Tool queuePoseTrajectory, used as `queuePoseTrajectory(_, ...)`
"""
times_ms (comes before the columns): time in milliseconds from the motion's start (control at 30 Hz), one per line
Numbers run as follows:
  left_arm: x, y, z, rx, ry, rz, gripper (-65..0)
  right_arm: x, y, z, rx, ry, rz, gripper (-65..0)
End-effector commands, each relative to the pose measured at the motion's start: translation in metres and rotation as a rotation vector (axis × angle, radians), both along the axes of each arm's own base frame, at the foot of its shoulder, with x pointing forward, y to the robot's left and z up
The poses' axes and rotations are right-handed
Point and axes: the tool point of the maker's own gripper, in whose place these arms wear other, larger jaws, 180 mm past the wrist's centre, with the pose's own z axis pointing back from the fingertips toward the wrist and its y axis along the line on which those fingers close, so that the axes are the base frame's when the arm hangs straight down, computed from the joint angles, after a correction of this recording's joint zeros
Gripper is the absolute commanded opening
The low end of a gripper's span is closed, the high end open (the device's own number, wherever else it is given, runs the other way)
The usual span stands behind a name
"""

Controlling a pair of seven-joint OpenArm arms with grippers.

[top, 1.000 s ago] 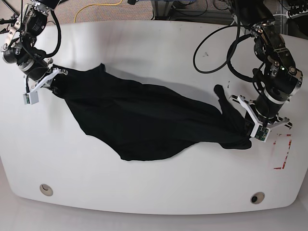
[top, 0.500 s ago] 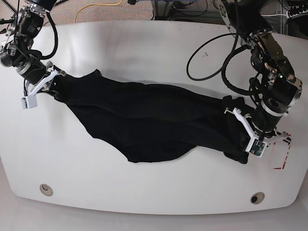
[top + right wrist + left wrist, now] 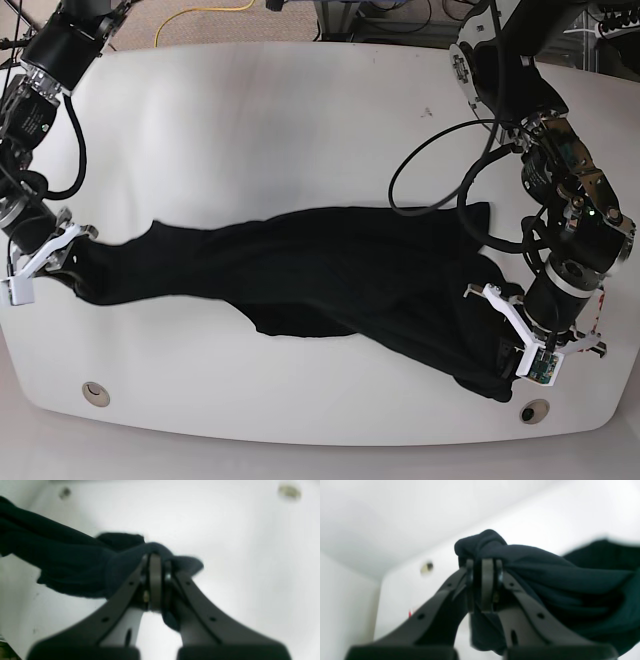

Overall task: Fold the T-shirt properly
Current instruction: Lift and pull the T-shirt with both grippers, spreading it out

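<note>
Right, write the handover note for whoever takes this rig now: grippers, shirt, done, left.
Left gripper: shut on a bunched corner of the T-shirt, near the table's front edge on the base view's right.
Right gripper: shut on the opposite end of the shirt, at the base view's left edge.
T-shirt: held between both arms across the front half of the white table, middle sagging onto the surface, cloth wrinkled and twisted.
Done: both ends gripped, shirt lifted but still slack.
Left: lay it flat and smooth, then make every fold; no fold is visible yet.
</note>
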Motion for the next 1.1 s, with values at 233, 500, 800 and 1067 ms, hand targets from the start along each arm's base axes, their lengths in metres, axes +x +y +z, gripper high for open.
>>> queuePoseTrajectory(233,0.014,0.013,0.060,0.001,-0.147,0.025,-64.6,0.032,-0.023,0.047,-0.041,-0.094,-0.033,-65.0)
queuePoseTrajectory(500,0.027,0.029,0.124,0.012,-0.273,0.054,-64.9,0.068,-0.036,0.103,-0.061,-0.204,-0.038,-65.0)
queuePoseTrajectory(800,0.026,0.036,0.170,0.022,-0.358,0.075,-64.9,0.107,-0.024,0.140,-0.076,-0.252,0.021,-65.0)
queuePoseTrajectory(1067,0.031,0.039,0.187,0.011,-0.374,0.078,-64.9,0.130,-0.024,0.165,-0.059,-0.264,0.032,-65.0)
